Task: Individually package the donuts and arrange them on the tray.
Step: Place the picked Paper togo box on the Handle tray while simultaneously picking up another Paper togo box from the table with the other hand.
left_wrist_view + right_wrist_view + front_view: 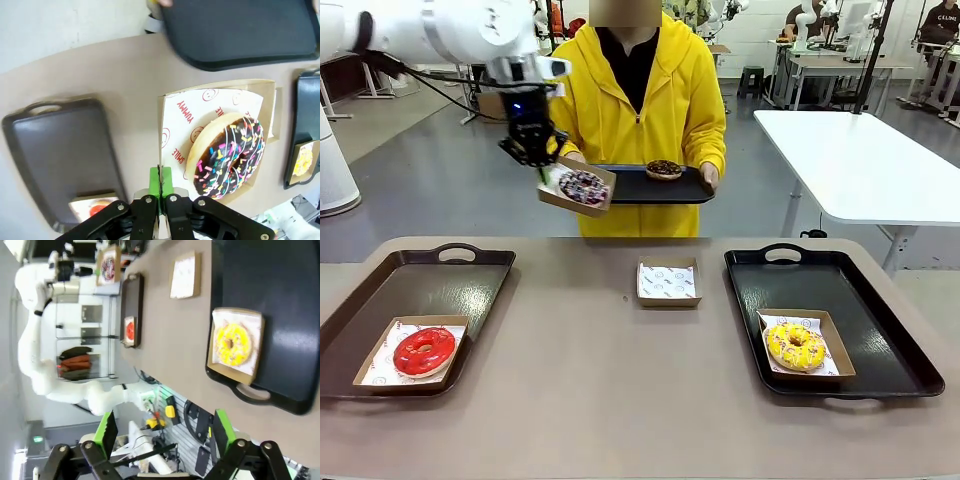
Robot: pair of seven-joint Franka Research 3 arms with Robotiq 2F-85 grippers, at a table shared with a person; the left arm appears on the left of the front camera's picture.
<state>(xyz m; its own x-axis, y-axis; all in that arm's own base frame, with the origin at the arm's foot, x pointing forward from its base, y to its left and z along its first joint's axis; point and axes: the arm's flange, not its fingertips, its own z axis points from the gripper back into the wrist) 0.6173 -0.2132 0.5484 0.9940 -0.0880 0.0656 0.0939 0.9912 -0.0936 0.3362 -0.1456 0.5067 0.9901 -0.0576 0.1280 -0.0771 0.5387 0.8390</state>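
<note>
Tan table [580, 400] is running between robot and person, with grey workshop floor and white tables behind.

- Left tray [420, 275], dark brown, is sitting at the table's left end. It is carrying a paper-lined box [375, 372] in its near corner, with the red donut [424, 350] inside.
- Right tray [800, 285] is lying at the other end. The yellow donut [796, 345] is resting in a second box [838, 362] toward the near side.
- Empty box [668, 282] is sitting on the bare table between the two trays, apart from both.
- Person [640, 100] in a yellow hoodie is standing at the far side, holding a third tray [630, 188]. The brown donut [664, 169] is lying on it unboxed.
- Left gripper [542, 163] is hanging in the air over the far side of the table, with its fingers pinched tight on the rim of the held box [175, 107]. The sprinkled chocolate donut [230, 155] is sitting inside. This box is tilting and overlapping the left end of the third tray; cannot tell whether they are touching.
- Right gripper [164, 432] is hovering beyond the right tray's handle end, with its fingers spread wide and gripping nothing.
</note>
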